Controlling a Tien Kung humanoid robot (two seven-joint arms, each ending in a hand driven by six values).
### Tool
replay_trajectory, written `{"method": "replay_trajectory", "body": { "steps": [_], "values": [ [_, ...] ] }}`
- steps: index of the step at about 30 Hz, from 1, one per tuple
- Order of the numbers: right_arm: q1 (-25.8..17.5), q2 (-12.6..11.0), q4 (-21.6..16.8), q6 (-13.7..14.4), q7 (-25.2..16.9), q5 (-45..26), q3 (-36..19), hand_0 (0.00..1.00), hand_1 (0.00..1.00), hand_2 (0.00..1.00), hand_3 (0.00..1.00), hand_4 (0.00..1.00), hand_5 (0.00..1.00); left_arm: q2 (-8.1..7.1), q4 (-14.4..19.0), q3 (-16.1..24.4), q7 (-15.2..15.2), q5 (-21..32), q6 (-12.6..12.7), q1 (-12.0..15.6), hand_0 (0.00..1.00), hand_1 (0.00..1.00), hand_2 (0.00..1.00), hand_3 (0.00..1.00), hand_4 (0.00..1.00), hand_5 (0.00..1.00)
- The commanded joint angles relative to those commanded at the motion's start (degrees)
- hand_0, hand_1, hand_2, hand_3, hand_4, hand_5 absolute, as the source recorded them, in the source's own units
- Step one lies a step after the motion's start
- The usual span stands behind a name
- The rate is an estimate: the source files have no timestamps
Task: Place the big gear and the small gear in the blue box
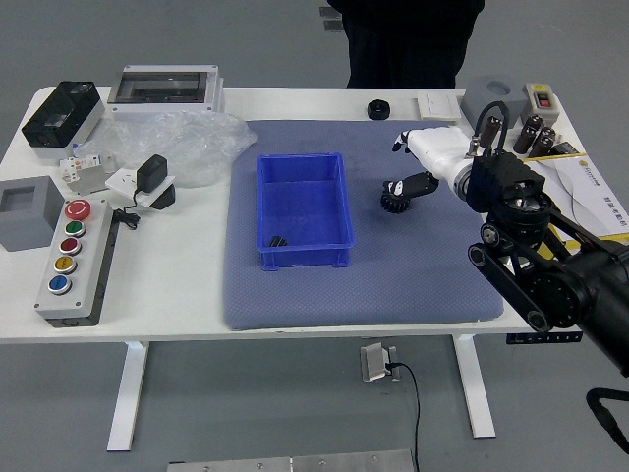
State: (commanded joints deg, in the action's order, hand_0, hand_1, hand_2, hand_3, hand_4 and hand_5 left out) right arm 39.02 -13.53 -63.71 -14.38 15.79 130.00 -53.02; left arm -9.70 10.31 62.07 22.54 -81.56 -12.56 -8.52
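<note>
My right hand (411,167) is over the right part of the grey-blue mat, fingers spread and pointing left, holding nothing. Just under its lower fingers a black gear (394,202) lies on the mat, partly covered by them. The blue box (349,197) stands left of the hand, on the mat. In its lower left corner lies a small dark gear (278,241), partly hidden by shade against the box wall.
A black round part (378,109) sits at the mat's far edge. Right stand a yellow box (614,221), dark cylinders (532,133) and a grey block (494,95). Left are a button panel (75,265) and plastic wrap (197,143). A person stands at the far side, hands unseen.
</note>
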Motion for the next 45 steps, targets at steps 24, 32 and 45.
{"method": "replay_trajectory", "body": {
  "steps": [24,32,45],
  "values": [
    [7.8,4.4,15.3,-2.9,-1.2,0.0,7.9,0.782,0.733,0.838,0.877,0.72,0.393,0.19,0.0,0.0,0.1,-0.3,-0.1,-0.2,0.829,0.788,0.78,0.757,0.664,0.357],
    [9.2,6.2,18.3,-2.6,-1.5,0.0,8.7,0.773,0.723,0.828,0.873,0.719,0.372,0.3,0.0,0.1,0.1,-0.5,-0.1,-0.3,0.829,0.788,0.78,0.758,0.664,0.357],
    [10.4,8.6,24.2,-1.0,-2.5,0.0,9.3,0.755,0.708,0.805,0.866,0.716,0.369,0.76,0.0,0.1,0.1,-0.9,-0.2,-0.4,0.829,0.788,0.78,0.758,0.664,0.358]
  ]
}}
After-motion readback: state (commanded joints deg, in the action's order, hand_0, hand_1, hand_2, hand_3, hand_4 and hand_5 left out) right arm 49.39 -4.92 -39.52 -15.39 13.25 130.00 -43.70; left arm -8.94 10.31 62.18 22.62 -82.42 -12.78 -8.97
